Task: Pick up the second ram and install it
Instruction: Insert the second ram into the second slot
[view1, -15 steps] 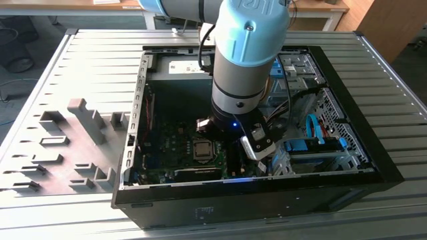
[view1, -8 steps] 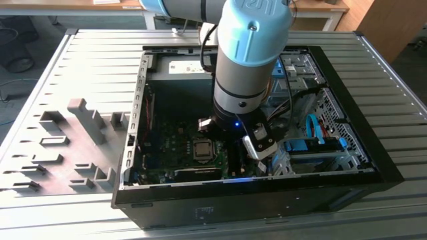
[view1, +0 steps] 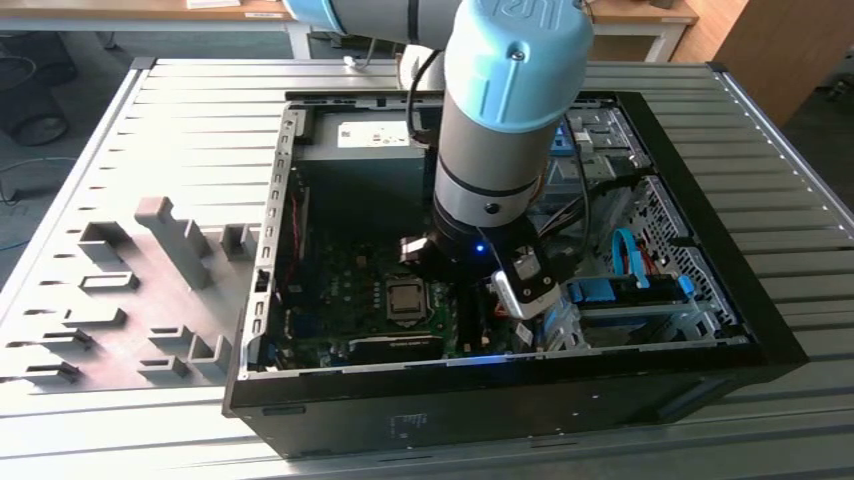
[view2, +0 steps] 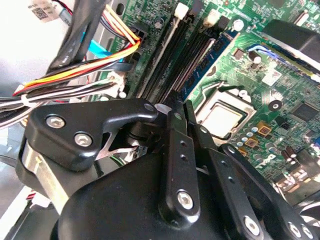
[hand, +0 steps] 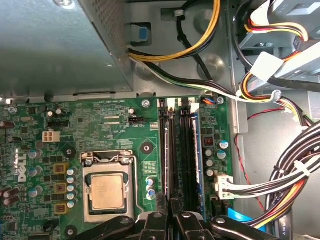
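Second ram (hand: 166, 155) stood on edge in a slot beside the processor (hand: 106, 187), its long axis running straight out from my tool (hand: 169, 207). The tool was pinched narrow, seemingly on the board's near end. My fingers hid that end, so grip and seating were hard to call. Another board (hand: 197, 150) sat in a slot nearby.

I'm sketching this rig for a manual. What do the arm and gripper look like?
The arm is a grey tube with pale blue joint caps. A black cable runs beside it, and a small blue light sits on its black wrist. The gripper is matt black, made of rounded, jointed links pinned with silver screws.
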